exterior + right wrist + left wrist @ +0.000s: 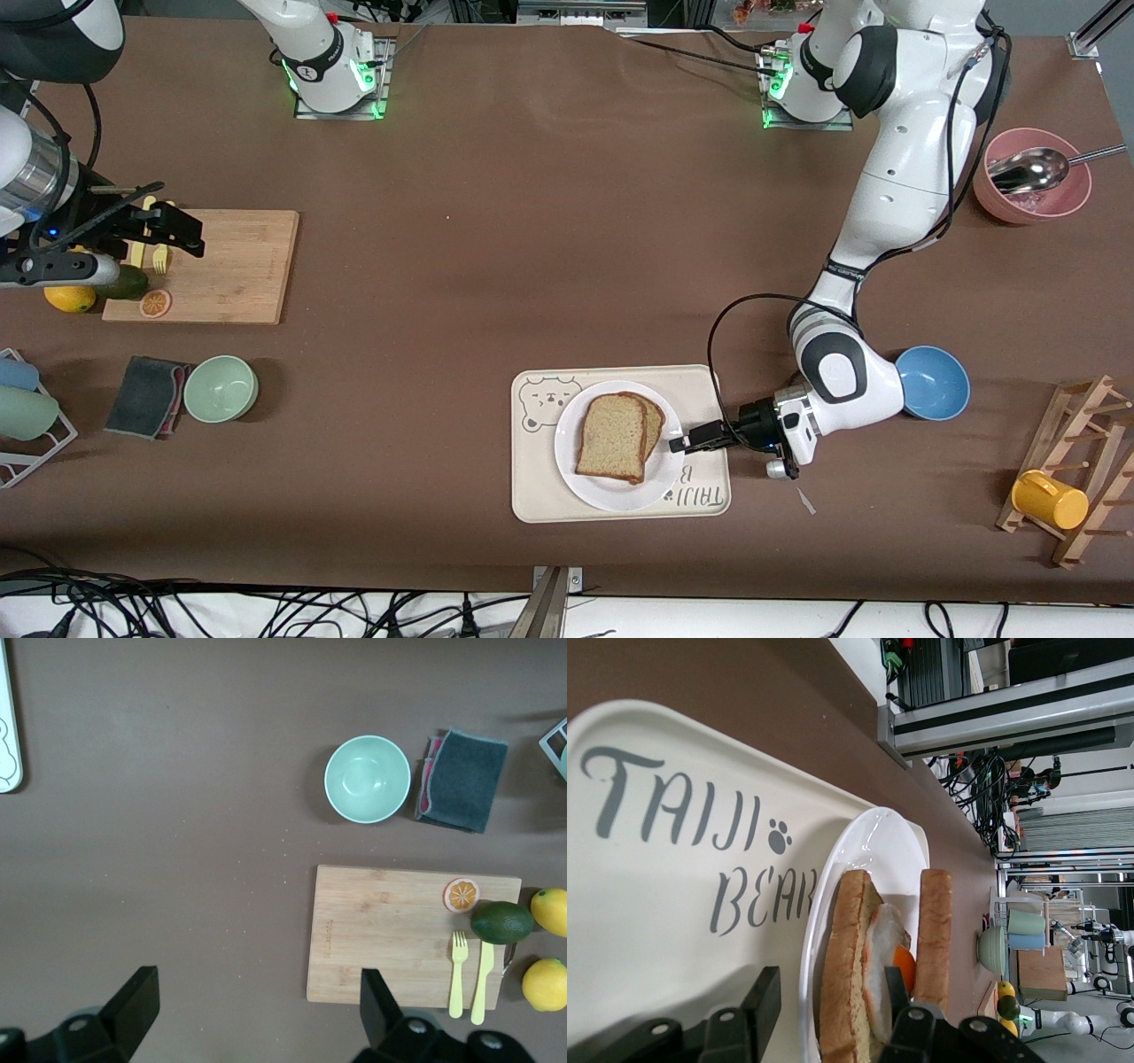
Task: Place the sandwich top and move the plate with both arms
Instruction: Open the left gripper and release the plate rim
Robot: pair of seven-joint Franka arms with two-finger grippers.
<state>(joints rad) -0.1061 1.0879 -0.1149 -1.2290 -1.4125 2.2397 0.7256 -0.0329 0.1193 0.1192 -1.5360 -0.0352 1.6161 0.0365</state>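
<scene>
Front view: sandwich top [613, 436] on plate [619, 492], beside parted left jaws.

My front camera looked down from high across the brown table [549, 266], facing both bases. The left wrist camera sat low and close, sighting sideways along the cream rectangular tray [664, 930]; both showed it. The right wrist camera looked straight down on the bamboo cutting board [390, 930], also in front view.
</scene>
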